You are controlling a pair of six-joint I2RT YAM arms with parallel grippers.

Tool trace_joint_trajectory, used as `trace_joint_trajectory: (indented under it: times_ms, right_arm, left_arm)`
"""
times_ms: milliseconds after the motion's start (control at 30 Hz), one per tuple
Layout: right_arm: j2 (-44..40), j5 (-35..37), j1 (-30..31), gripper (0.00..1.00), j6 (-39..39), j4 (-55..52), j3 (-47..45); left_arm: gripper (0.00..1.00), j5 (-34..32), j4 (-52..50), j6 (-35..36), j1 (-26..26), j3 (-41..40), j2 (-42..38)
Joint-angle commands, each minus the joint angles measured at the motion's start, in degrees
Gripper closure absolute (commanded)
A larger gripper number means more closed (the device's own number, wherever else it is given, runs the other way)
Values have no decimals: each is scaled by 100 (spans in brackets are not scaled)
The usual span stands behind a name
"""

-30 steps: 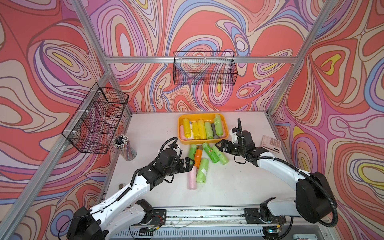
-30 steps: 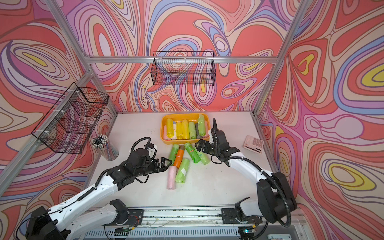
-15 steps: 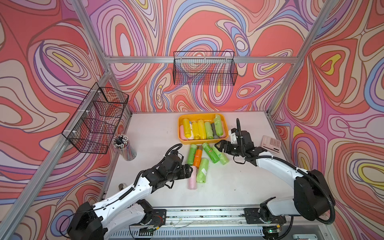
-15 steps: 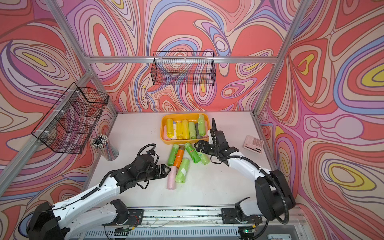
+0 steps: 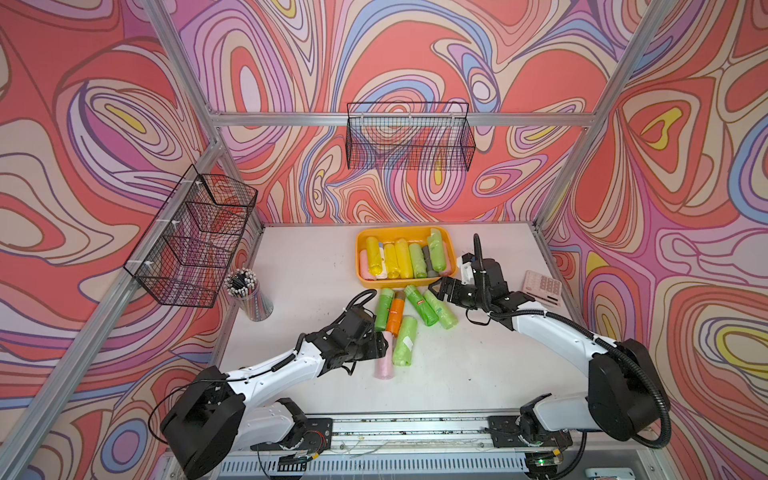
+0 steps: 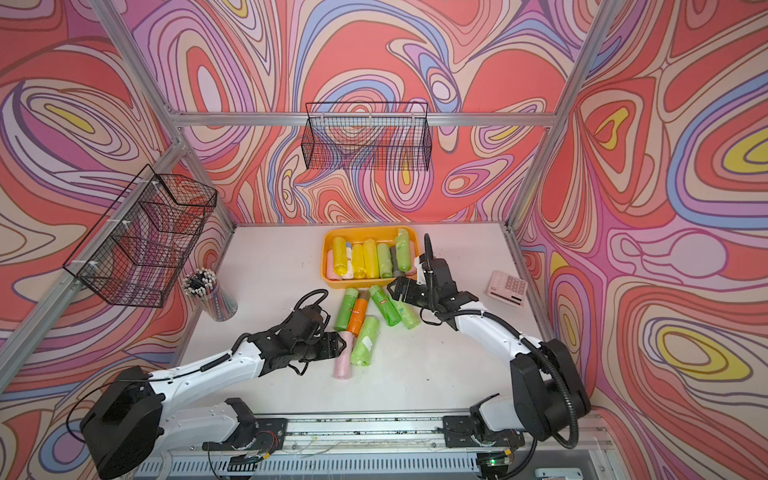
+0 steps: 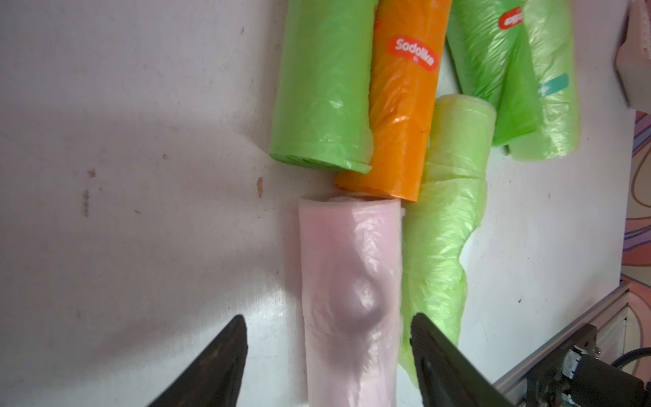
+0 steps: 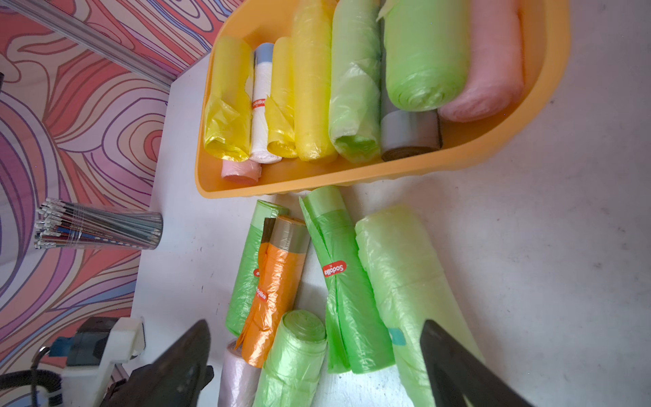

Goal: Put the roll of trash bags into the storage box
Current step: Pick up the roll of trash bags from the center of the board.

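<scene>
Pencil cup [image 5: 249, 294] near side wire basket [image 5: 195, 237]; another basket [image 5: 409, 137] on back wall; pink calculator [image 5: 542, 287] far right.

Both low, the left pincer [image 7: 327, 317] and right pincer [image 8: 316, 322] stand parted.

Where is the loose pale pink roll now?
In both top views the pale pink roll lies at the loose pile's near end, straddled by the left hand, alongside a light green roll, end-on to the orange roll.

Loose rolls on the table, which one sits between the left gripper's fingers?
The pale pink roll, the only pink one outside the storage box. The left gripper straddles it; the rest are green or orange.
</scene>
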Motion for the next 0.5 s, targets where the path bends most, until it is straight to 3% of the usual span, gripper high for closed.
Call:
trace_joint_trajectory:
  times_ms: [0, 467]
  right_arm:
    - [43, -3, -7, 5, 60, 37, 48]
    - [24, 128, -9, 5, 37, -102, 37]
  left_arm:
    - [31, 51, 290, 44, -39, 21, 216]
    - [38, 172, 594, -105, -195, 79, 865]
